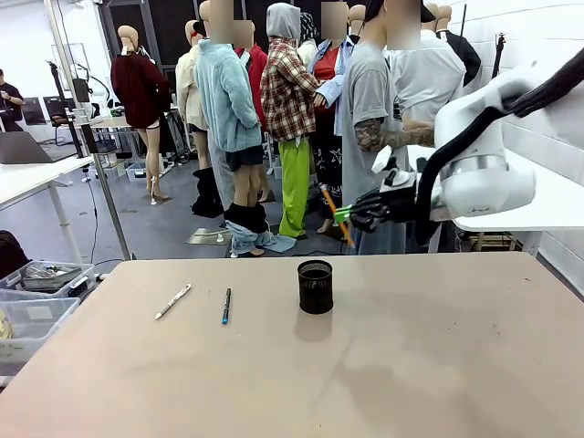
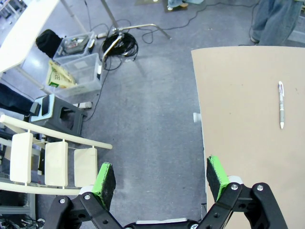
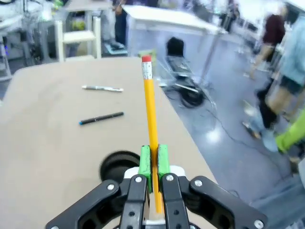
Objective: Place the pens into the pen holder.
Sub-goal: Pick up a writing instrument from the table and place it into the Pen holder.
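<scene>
My right gripper point(image 1: 345, 215) point(image 3: 153, 160) is shut on the orange pencil point(image 1: 334, 213) point(image 3: 150, 105), held in the air above and to the right of the pen holder point(image 1: 315, 286), a black mesh cup standing mid-table. In the right wrist view the holder's rim point(image 3: 116, 164) sits just left of my fingers. The white-silver pen point(image 1: 172, 301) point(image 3: 102, 88) point(image 2: 281, 104) and the black pen with a blue tip point(image 1: 225, 306) point(image 3: 101, 118) lie on the table left of the cup. My left gripper point(image 2: 162, 176) hangs open off the table's left edge, above the floor.
People stand behind the table's far edge point(image 1: 319, 258). Clear plastic bins point(image 1: 32, 310) point(image 2: 76, 67) sit on the floor at the left, with cables point(image 2: 121, 45) and a white step stool point(image 2: 47, 157) nearby. The tan table top has free room around the cup.
</scene>
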You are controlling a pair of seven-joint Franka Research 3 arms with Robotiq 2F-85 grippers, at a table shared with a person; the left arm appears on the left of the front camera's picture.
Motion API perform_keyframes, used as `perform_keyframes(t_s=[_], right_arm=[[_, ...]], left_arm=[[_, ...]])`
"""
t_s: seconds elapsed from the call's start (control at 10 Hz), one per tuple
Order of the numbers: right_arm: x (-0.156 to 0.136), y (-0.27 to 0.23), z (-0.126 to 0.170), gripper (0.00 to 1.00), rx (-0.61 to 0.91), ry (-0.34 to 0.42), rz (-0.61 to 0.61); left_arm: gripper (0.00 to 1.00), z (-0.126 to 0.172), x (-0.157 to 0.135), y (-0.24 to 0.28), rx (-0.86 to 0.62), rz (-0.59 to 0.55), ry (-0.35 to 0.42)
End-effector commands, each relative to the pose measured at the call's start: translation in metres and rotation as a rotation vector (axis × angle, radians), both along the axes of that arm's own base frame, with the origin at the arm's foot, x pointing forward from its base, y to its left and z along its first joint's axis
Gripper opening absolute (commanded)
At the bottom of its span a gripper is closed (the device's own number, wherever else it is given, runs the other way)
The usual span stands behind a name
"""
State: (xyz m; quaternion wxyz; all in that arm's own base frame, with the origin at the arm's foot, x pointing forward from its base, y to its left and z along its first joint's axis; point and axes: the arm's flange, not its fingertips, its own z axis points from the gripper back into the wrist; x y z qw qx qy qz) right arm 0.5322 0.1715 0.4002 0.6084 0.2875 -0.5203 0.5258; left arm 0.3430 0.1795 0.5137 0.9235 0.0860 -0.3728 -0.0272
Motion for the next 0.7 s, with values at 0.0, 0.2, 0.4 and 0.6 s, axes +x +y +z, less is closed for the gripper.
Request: perform_keyframes(t_s=[0.0, 0.2, 0.4, 0.6], right_arm=[[0.032, 0.023, -0.019, 0.0, 0.02, 0.025, 0.073], [0.042, 0.041, -0.041, 0.0, 0.04, 0.057, 0.13], [0.051, 0.046, -0.057, 0.0, 0.068, 0.072, 0.144], [0.061, 0.048, -0.064, 0.0, 0.073, 0.07, 0.131]], left_arm=[[1.0, -0.001, -0.001, 0.002, 0.005, 0.004, 0.003], [1.0, -0.001, -0.001, 0.002, 0.005, 0.004, 0.003], [1.0, -0.001, -0.001, 0.002, 0.005, 0.004, 0.003], [1.0, -0.001, -0.001, 0.002, 0.005, 0.004, 0.003]])
